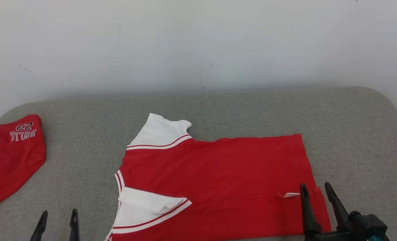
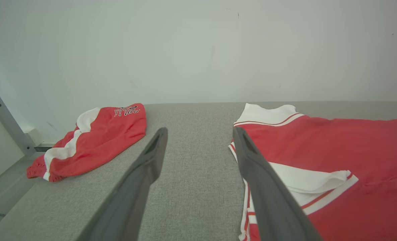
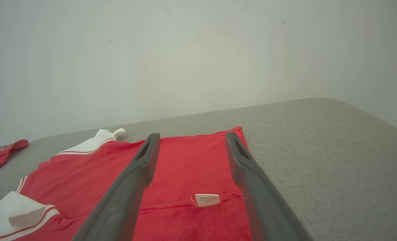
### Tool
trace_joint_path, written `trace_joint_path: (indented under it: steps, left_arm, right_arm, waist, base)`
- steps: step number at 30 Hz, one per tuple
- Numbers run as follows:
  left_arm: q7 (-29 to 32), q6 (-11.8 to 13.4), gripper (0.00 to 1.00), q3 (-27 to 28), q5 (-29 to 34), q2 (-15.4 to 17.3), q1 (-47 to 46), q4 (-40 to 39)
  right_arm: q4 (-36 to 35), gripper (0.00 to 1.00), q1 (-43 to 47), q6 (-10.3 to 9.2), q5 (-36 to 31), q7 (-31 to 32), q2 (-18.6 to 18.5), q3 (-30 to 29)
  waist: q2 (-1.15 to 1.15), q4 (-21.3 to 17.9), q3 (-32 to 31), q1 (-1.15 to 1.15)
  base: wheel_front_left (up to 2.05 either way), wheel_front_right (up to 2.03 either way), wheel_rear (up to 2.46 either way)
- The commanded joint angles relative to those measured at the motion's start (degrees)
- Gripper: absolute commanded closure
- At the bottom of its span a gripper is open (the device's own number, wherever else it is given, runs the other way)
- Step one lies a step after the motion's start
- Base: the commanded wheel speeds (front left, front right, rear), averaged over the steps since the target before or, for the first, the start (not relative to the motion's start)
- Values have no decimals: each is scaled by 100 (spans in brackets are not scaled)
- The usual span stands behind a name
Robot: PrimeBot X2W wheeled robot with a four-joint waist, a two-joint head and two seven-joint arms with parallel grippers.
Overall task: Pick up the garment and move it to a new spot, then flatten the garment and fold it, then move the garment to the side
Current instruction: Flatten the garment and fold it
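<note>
Bright, even, soft light, with no glare.
Flat, diffuse light covers the pale wall and the grey counter, with a soft dim band where the two meet across the middle of the head view. The red garment looks vivid, and its creases cast only faint shadows. In the wrist views the left claw and right claw blur toward the bottom edge, while the counter's weave stays sharp. A metal post at the left edge of the left wrist view leans with wide-angle distortion.
</note>
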Motion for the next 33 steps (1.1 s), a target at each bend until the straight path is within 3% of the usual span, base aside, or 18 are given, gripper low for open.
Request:
trace_joint_path:
  steps: [1,6,11,24,33]
  left_arm:
    - [1,5,0,6,-15,1,-3,14]
    - [58,-33,0,77,-140,47,-244,85]
    - [320,-271,0,73,-204,261,-854,361]
    - [1373,-1308,0,-307,-383,688,-4160,1753]
    - [2177,-1543,0,-932,-811,818,-5639,2956]
  right_arm:
    - [13,0,-2,-14,-20,6,15,5]
    - [129,0,-209,-14,13,41,19,7]
    - [420,0,-746,-14,22,37,-49,95]
    - [2090,0,-3340,-14,-21,-3,-173,240]
    - [3188,0,-4626,-13,-6,39,-136,497]
  waist:
    - [0,-30,30,0]
    - [0,-159,148,0]
    - [0,-386,487,0]
    - [0,-1031,2053,0]
    - [0,-1342,2657,0]
  base:
    - [0,0,0]
    - [0,0,0]
    - [0,0,0]
    - [0,0,0]
    - [0,0,0]
